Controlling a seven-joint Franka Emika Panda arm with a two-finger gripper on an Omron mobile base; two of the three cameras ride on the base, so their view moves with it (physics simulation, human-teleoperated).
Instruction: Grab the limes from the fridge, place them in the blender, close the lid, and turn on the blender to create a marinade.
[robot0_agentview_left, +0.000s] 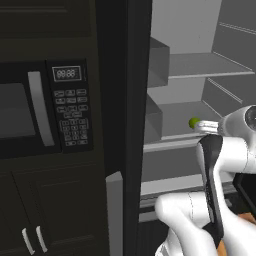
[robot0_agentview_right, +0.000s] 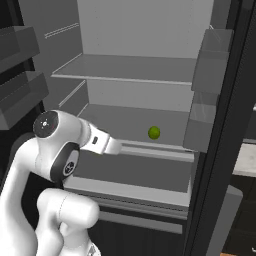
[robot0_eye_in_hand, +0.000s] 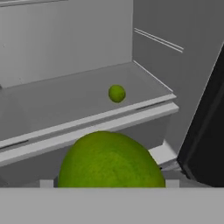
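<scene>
I had one lime (robot0_eye_in_hand: 111, 162) clenched close in my hand, filling the lower frame — its twin (robot0_eye_in_hand: 117, 93) waited mid-frame on the fridge shelf (robot0_eye_in_hand: 65, 105).

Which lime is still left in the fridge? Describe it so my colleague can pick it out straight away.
Look into the open fridge, beside the black microwave. On its middle shelf, near the front edge, sits one small yellow-green lime. It is the one round, coloured thing on the grey shelves, unlike the lime close against the tool.
</scene>
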